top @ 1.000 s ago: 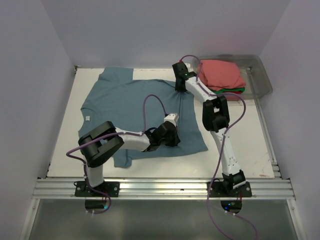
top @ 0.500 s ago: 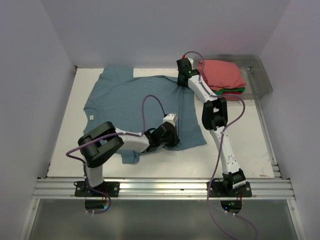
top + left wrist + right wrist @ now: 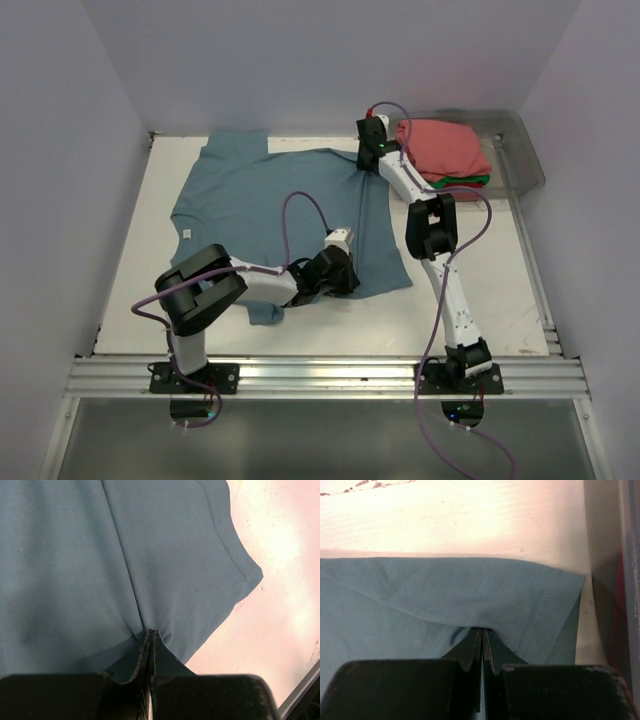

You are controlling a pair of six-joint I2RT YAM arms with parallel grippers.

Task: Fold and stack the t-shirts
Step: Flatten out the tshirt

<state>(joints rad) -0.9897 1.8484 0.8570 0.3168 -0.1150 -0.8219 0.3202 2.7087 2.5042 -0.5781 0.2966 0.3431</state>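
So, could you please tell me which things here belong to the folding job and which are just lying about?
Job in hand: blue t-shirt, pinched by the left fingers and right fingers; folded stack, pink on top; clear bin.
Just there: purple cable; metal rail.

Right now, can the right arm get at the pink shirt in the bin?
Probably, but not freely: the right tool sits just beside the pink shirt, only the bin wall between, yet it is shut on the blue shirt.
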